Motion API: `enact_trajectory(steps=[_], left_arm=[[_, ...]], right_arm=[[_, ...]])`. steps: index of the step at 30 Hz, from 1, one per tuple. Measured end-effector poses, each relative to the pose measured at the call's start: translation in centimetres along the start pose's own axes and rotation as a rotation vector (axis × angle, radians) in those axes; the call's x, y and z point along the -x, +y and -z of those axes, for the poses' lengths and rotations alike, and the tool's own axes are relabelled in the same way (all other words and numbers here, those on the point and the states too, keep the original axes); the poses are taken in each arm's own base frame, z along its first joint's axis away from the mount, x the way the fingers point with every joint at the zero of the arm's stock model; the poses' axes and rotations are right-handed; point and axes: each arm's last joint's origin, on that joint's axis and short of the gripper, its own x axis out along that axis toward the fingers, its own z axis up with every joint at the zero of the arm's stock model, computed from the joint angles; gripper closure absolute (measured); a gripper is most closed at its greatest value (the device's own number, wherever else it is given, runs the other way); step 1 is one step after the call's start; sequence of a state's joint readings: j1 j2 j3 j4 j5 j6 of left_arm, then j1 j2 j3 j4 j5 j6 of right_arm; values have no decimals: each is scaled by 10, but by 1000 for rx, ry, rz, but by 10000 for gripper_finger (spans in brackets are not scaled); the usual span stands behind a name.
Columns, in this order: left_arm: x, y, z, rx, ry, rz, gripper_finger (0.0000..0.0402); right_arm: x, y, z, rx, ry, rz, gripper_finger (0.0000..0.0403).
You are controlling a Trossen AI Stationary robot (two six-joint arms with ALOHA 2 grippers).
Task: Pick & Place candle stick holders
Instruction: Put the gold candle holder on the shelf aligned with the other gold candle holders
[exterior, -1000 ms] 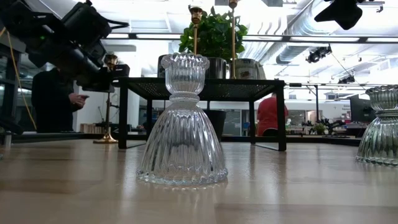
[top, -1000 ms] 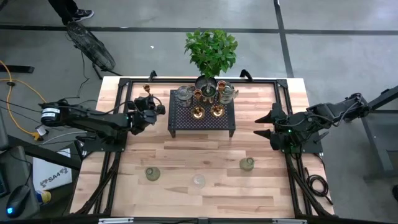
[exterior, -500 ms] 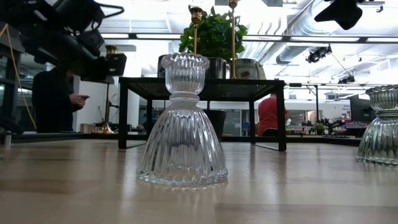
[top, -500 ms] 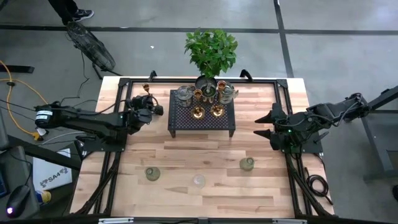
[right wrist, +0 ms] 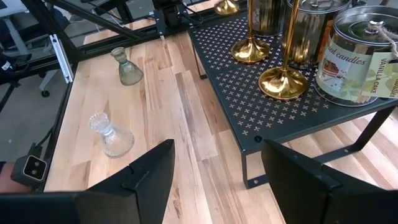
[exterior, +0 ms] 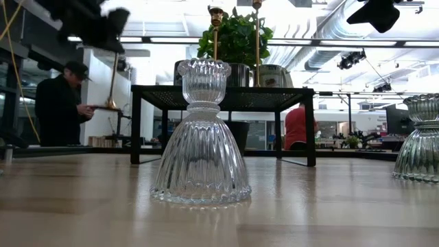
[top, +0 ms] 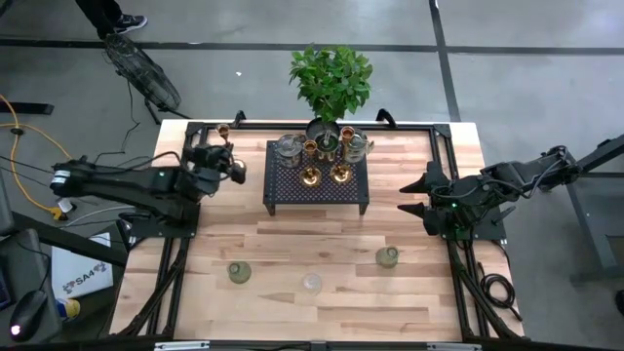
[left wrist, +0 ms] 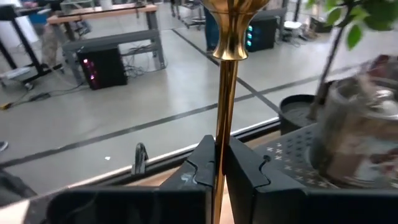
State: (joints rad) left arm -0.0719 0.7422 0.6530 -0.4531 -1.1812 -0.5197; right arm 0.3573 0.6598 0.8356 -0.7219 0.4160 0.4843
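Low view, nearest: clear glass holder point(exterior: 201, 132) upright on the wooden table point(exterior: 82, 213), front centre; a greenish glass holder point(exterior: 420, 137) at the picture's right edge.
High view, front row: greenish holder point(top: 239, 272), clear one point(top: 311, 284), another greenish one point(top: 388, 256), all standing apart on bare wood.
Right gripper point(top: 410, 197): hovers right of the black stand point(top: 317, 195), fingers spread wide, nothing between them; right wrist view shows both dark fingers point(right wrist: 149, 171) parted over the table.
Left gripper point(top: 232, 168): left of the stand near the table's far side, fingers point(left wrist: 202, 163) pinched tight on the stem of a brass candlestick point(left wrist: 227, 87).
Held candlestick: upright, lifted; in low view its round base point(exterior: 108, 106) hangs clear above the tabletop.
Stand top: two brass candlesticks point(right wrist: 283, 78) with round bases, silver tins point(right wrist: 360, 56) beside them, all toward the far side.
Farthest: potted plant point(top: 331, 80) behind the stand at the table's back edge.
Room beyond: a person point(exterior: 62, 103) standing at left, another in red point(exterior: 299, 127) behind the stand.
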Motion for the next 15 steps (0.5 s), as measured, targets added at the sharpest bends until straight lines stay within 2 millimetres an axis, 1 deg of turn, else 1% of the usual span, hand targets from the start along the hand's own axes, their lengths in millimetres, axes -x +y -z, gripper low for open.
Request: enact_trajectory(steps=[4, 7, 11, 15], left_arm=[[17, 3, -29, -18, 23, 73, 392], [28, 0, -45, -11, 28, 130, 392], [40, -11, -58, -16, 27, 210, 392], [47, -23, -65, -18, 26, 256, 392]], right_arm=[[0, 0, 0, 0, 0, 0, 170], [0, 0, 0, 0, 0, 0, 170], [0, 0, 0, 0, 0, 0, 170], [0, 0, 0, 0, 0, 0, 170]])
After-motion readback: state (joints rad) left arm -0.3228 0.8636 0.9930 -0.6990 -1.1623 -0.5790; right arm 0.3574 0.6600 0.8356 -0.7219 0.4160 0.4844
